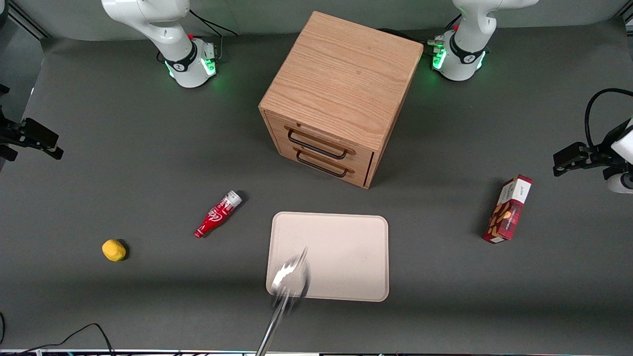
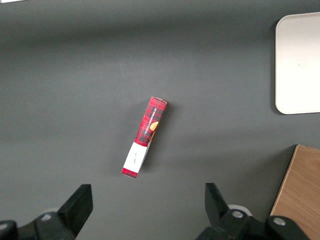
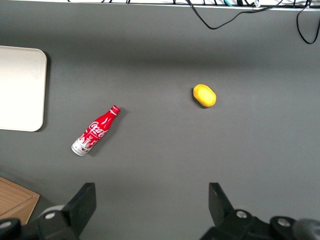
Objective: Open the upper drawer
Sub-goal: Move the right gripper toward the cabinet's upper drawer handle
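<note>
Tool [image 3: 147,210] spread wide, grasping nothing, above bench [image 3: 250,150] near red Coca-Cola bottle [image 3: 95,131]; upper drawer [image 1: 319,140] fully closed.

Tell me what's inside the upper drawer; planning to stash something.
Light-wood upper drawer of the oak cube cabinet is shut, contents hidden. Open end effector hovers toward the working arm's end.

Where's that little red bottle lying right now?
The red Coca-Cola bottle lies on the table between the yellow lemon and the beige tray, nearer the front camera than the cabinet; the gripper hangs open above.
</note>
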